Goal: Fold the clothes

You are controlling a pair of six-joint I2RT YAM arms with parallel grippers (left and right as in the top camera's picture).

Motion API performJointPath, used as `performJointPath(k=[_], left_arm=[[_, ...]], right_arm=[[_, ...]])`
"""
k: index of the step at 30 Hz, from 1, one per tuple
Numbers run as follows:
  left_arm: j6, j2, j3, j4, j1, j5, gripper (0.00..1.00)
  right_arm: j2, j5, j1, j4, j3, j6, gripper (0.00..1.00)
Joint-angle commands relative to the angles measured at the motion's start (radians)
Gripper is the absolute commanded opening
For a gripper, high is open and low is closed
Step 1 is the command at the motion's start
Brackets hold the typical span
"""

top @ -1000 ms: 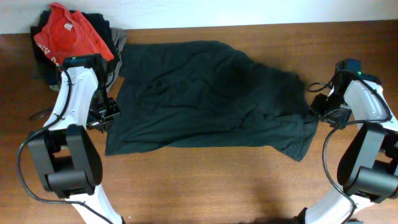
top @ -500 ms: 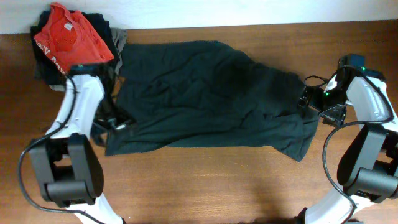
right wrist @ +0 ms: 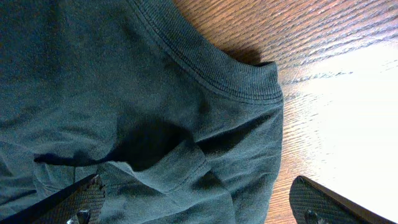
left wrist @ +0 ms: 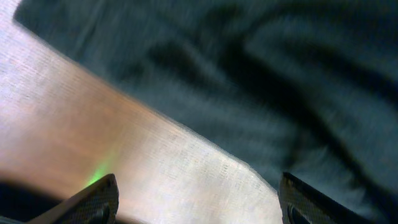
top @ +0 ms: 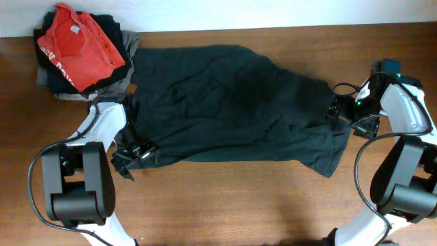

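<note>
The left tool (top: 135, 153) stands released, its fingers (left wrist: 93, 200) spread wide with nothing between them. It is low at the near left corner of the garment (top: 232, 102). In its own blurred wrist view, bare table (left wrist: 93, 124) fills the space just ahead of the fingers. The garment's edge (left wrist: 280, 74) runs slantwise beyond that, nearest the right-hand finger, and neither finger touches the cloth there.

The right tool (top: 337, 109) is also released, its fingers (right wrist: 81, 200) set far apart and gripping nothing. It is at the garment's right side, over the cloth's edge. Seen from its wrist, dark wrinkled cloth (right wrist: 124, 93) lies ahead of and under the left-hand finger, with a small folded flap closest to it. A ribbed hem curves away further ahead. Bare wood (right wrist: 348, 93) lies before the right-hand finger, so the cloth's border passes between the two fingers.

The garment lies spread and rumpled on the table (top: 239, 205), reaching from one tool to the other. Most of it is on the far side of both. A red shirt (top: 75, 44) tops a pile at the far left corner, well apart from the left tool and beyond its arm.
</note>
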Motion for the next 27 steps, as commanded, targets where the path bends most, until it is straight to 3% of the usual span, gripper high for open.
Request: performJointPath(k=[1, 9, 27], left_arm=[[-0.03, -0.024, -0.017, 0.034, 0.012, -0.008, 0.82], [-0.026, -0.024, -0.025, 0.068, 0.087, -0.084, 0.81], [0.023, -0.023, -0.034, 0.143, 0.138, -0.038, 0.76]], right_arm=[[-0.01, -0.008, -0.006, 0.0, 0.018, -0.01, 0.99], [-0.01, -0.008, -0.006, 0.0, 0.018, -0.01, 0.99], [-0.01, -0.008, -0.006, -0.008, 0.018, -0.01, 0.99]])
